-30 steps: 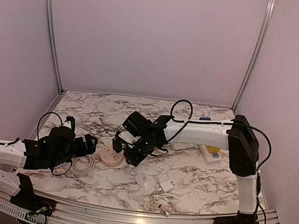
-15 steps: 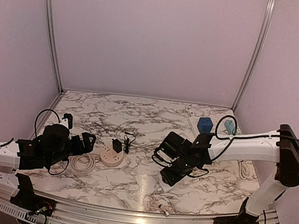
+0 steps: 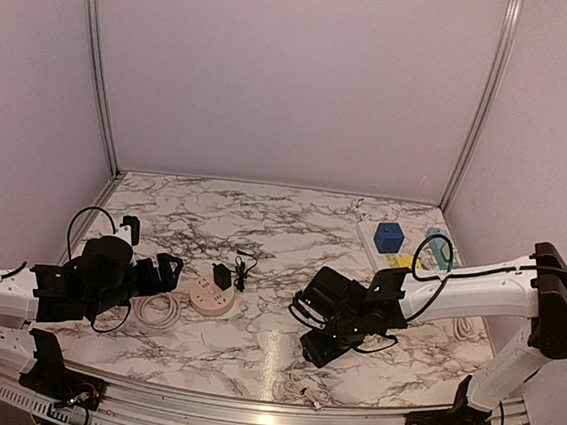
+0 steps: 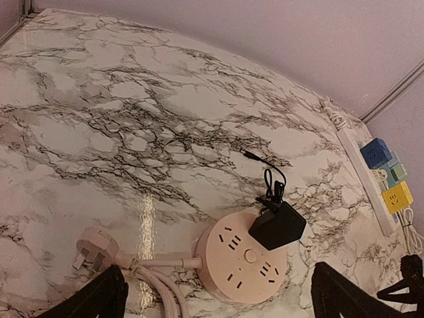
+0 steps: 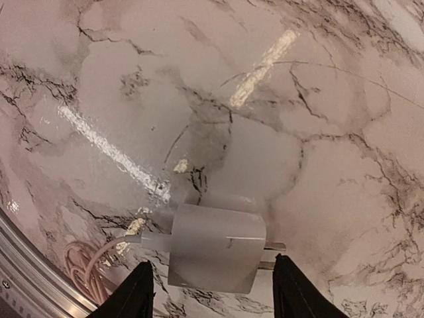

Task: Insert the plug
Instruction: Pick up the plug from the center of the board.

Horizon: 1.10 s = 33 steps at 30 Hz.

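Right fingers (image 3: pixel 316 348) are seen spread apart and closed on nothing, with a white plug (image 5: pixel 215 257) lying flat on the marble bench (image 5: pixel 318 165) between them and just ahead of their tips. Its two metal prongs (image 5: pixel 273 255) are pointed toward one finger, while its pale cable (image 5: pixel 93 262) is trailed past the other. Left fingers (image 3: pixel 167 270) are held wide open and empty. Just ahead of them a round socket block (image 4: pixel 246 262) is set on the bench, with a black adapter (image 4: pixel 277 225) already seated in it. The white plug is kept well apart from that block.

The plug is judged to be light and rigid. Its smooth plastic shell is thought likely to slip under a loose pinch, and its soft cable likely to drag a little when lifted. A hold across the plain sides of the body, clear of the prongs, is thought best, so that the prongs are left free for the socket.
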{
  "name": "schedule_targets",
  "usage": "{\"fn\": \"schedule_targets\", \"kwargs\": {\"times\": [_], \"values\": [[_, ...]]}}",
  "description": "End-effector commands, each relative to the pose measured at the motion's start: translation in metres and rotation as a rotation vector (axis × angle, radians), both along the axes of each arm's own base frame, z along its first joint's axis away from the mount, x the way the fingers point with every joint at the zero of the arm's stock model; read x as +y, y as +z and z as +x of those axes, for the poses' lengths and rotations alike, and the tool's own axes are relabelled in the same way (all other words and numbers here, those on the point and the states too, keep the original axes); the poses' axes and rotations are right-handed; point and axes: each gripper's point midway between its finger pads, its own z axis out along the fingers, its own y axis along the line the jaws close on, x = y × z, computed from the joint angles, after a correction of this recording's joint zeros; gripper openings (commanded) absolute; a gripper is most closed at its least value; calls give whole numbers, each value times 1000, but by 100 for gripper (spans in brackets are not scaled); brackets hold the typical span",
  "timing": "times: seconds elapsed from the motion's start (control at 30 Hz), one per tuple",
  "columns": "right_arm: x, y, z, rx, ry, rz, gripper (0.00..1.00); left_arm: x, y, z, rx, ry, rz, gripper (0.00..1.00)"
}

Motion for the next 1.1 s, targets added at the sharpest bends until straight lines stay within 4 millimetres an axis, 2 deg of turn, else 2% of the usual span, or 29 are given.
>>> {"fn": "schedule_targets", "kwargs": {"times": [0.0, 0.13, 0.33, 0.47, 0.57, 0.7, 0.8, 1.07], "values": [[12, 6, 0, -18, -15, 15, 56, 5, -2, -2, -7, 6, 25, 99], [8, -4, -3, -16, -13, -18, 56, 8, -1, -3, -10, 12, 28, 99], [12, -13, -7, -18, -1, -34, 49, 7, 0, -2, -14, 9, 34, 99], [13, -11, -5, -29, 0, -28, 37, 7, 2, -2, -22, 5, 43, 99], [15, -7, -4, -38, 4, -17, 21, 7, 5, -2, -34, -1, 49, 99], [20, 5, -2, -58, 20, 18, 12, 6, 14, -1, -67, -21, 62, 99], [30, 22, 1, -84, 49, 70, 8, 3, 28, -2, -100, -58, 74, 99], [67, 74, -2, -122, 204, 239, 6, -9, 64, -10, -206, -189, 78, 99]]}}
